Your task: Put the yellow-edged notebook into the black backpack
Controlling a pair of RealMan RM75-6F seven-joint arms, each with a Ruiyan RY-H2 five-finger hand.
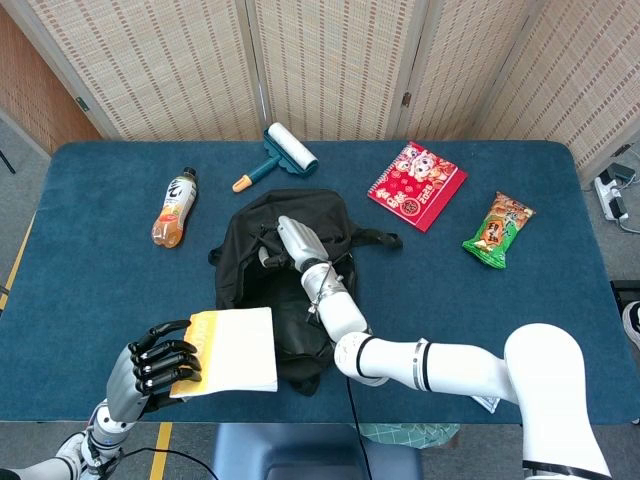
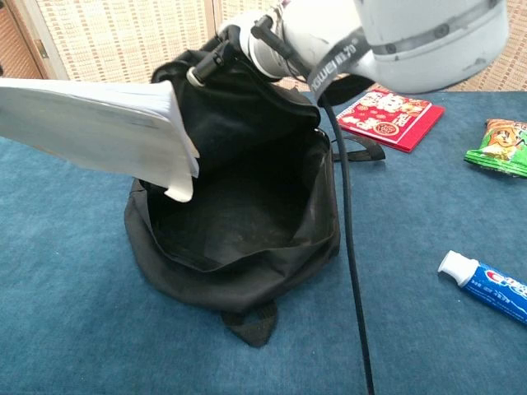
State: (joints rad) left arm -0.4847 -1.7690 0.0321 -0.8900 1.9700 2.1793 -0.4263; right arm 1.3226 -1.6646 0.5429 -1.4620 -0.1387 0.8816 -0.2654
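The yellow-edged notebook (image 1: 235,350) is held off the table by my left hand (image 1: 160,368), which grips its left edge. In the chest view the notebook (image 2: 90,123) tilts down to the right, its corner hanging over the open mouth of the black backpack (image 2: 247,239). The backpack (image 1: 300,225) lies at the table's middle with its opening toward me. My right hand (image 1: 295,243) grips the upper rim of the opening and holds it raised. In the chest view that right hand (image 2: 243,45) shows at the top of the lifted flap. The chest view hides my left hand.
A drink bottle (image 1: 175,208) lies at the left, a lint roller (image 1: 280,152) behind the backpack. A red booklet (image 1: 417,185) and a green snack bag (image 1: 498,230) are at the right. A toothpaste tube (image 2: 486,288) lies at the near right.
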